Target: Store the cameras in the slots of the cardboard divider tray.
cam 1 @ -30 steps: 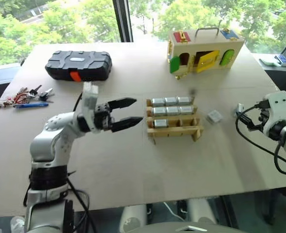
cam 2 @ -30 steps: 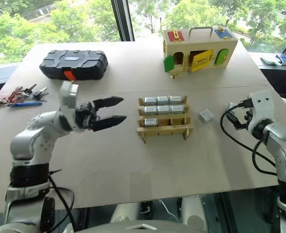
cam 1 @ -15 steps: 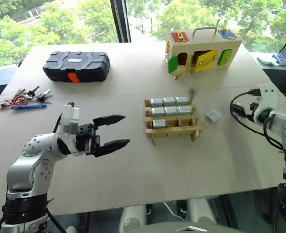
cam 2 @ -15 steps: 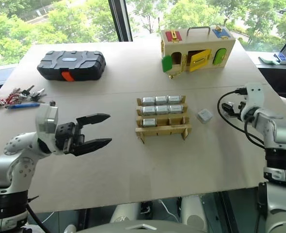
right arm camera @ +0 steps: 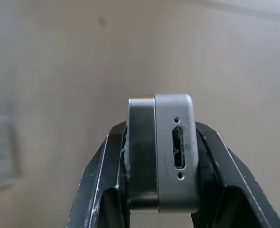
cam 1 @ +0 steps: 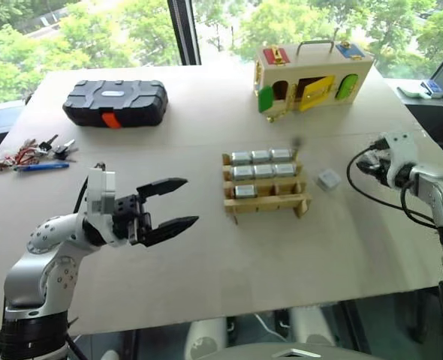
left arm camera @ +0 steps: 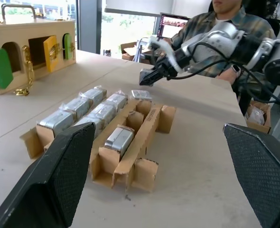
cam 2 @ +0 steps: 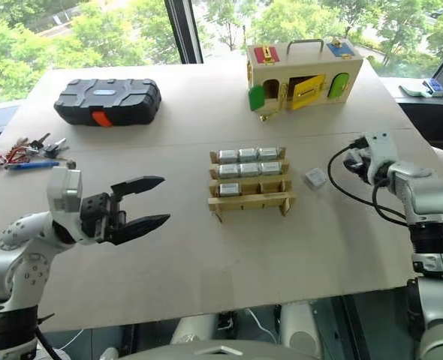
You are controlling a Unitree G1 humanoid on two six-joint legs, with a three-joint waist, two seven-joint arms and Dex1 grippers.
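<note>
Seven silver-grey cameras [cam 1: 261, 172] with round corners sit in the brown cardboard tray [cam 1: 265, 201], three, three and one. One more [cam 1: 329, 178] lies just beside it on the pale brown desk [cam 1: 206, 285]. The right pincer [right arm camera: 161, 128] pinches a camera [right arm camera: 173, 152]. The left pincer [cam 1: 190, 201] is spread wide. Green trees [cam 1: 71, 37] show outside the window.

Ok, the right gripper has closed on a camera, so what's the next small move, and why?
Probably carry the right gripper leftward toward the tan cardboard divider tray, stopping above an empty front-row slot. It is shut on a silver-grey boxy camera while right of the tray; the two rear rows look full, and another loose camera lies in between, so pass above it.
</note>
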